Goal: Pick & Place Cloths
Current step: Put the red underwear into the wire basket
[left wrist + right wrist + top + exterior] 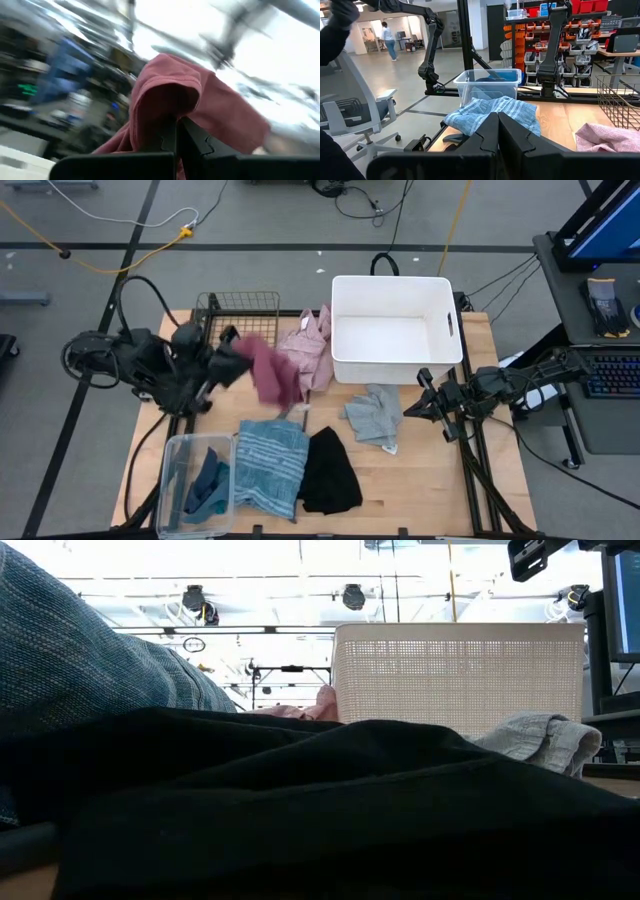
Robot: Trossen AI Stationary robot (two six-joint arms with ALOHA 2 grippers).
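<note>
Largely, the low view is blocked by the black cloth lying against its lens, leaving the white bin and parts of the grey, pink and blue-striped cloths visible behind. Seen from above, the bin stands at the table's far edge; a pink cloth lies beside it, the blue-striped cloth and black one nearer. The left gripper, clamped on the maroon cloth, holds it draped above the table. The right gripper, closed and empty, waits by the grey cloth at the right edge.
</note>
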